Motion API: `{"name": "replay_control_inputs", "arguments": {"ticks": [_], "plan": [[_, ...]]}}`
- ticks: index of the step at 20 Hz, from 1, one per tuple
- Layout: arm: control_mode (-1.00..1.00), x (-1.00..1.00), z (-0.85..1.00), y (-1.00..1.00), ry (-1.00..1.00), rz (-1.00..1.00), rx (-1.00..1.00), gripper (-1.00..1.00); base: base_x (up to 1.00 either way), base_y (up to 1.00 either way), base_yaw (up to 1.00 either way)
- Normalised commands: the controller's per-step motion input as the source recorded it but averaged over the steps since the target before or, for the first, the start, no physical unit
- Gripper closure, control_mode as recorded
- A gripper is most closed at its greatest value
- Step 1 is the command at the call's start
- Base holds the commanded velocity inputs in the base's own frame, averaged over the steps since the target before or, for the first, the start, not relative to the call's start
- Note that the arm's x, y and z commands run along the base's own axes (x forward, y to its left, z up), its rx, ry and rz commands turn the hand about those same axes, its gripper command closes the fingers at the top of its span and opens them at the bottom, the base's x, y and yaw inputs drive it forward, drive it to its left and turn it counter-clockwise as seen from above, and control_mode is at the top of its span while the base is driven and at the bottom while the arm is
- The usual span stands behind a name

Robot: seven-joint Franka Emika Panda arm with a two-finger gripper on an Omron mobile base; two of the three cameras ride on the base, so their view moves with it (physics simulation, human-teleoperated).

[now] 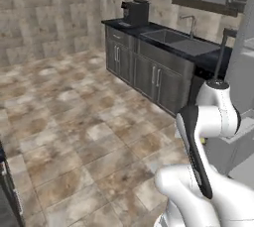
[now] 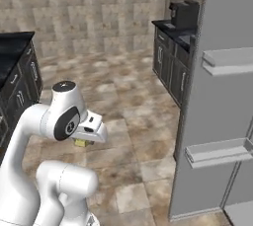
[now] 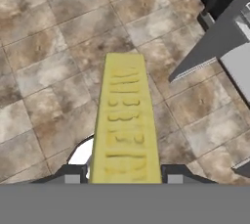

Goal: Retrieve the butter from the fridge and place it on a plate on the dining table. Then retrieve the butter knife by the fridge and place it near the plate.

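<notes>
One butter (image 3: 125, 120) stick sits clamped between the two finger tips of the single gripper (image 3: 125, 176), reaching straight out ahead of it. It is a pale-yellow rectangular bar with raised lettering pressed into its top face (unreadable). Beneath the gripper lies brown tiled floor; off to one side stands one grey fridge (image 2: 217, 96), door open, two pale door shelves (image 2: 217, 152) showing.
</notes>
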Motion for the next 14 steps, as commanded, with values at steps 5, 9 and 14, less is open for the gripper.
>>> {"name": "replay_control_inputs", "arguments": {"ticks": [5, 9, 14], "plan": [[1.0, 0.0, 0.0, 0.0, 0.0, 0.0, 0.0, 1.0, -0.1, -0.65, 0.65], [1.0, 0.0, 0.0, 0.0, 0.0, 0.0, 0.0, 1.0, -0.16, 0.0, 0.44], [1.0, 0.0, 0.0, 0.0, 0.0, 0.0, 0.0, 1.0, -0.24, 0.7, 0.09]]}}
